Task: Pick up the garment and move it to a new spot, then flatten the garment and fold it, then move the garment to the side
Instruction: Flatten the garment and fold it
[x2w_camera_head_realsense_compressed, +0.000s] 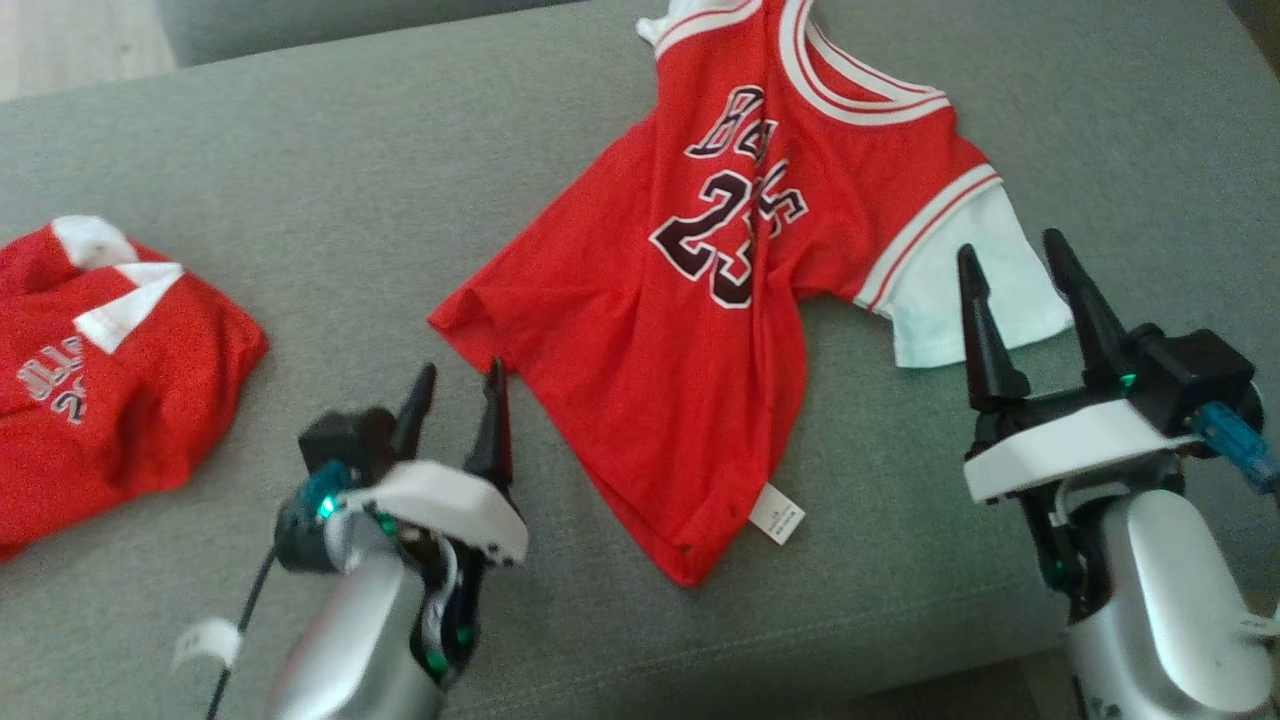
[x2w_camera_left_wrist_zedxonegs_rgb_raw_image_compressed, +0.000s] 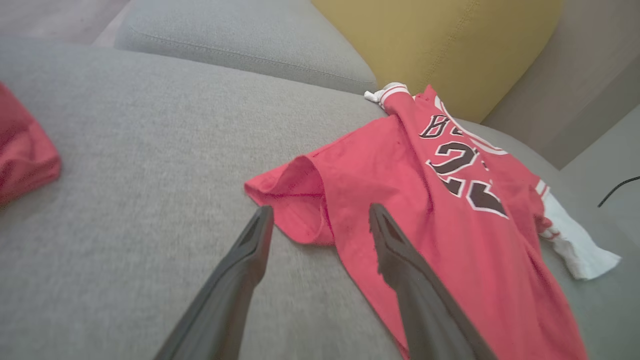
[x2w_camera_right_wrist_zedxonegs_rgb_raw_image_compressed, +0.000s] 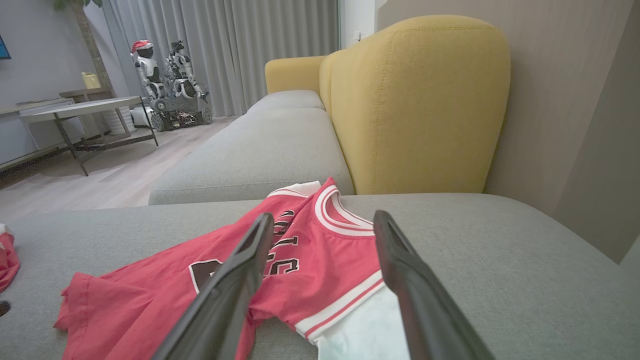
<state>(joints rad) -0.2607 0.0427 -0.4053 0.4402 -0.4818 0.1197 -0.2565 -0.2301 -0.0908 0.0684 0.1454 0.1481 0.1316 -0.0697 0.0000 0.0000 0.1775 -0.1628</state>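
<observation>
On the grey sofa (x2w_camera_head_realsense_compressed: 300, 200), with jaws spread on both, close left gripper (x2w_camera_head_realsense_compressed: 462, 368) on the hem corner (x2w_camera_head_realsense_compressed: 445, 320) of the shirt (x2w_camera_head_realsense_compressed: 650, 400), right gripper (x2w_camera_head_realsense_compressed: 1008, 243) on its white sleeve (x2w_camera_head_realsense_compressed: 925, 300), and tug flat

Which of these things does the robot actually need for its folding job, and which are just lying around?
For the job: jersey, left tool and right tool (both open), sofa seat as worktop.

Just lying about: second red garment at the left, yellow backrest, table, robots across the room.
</observation>
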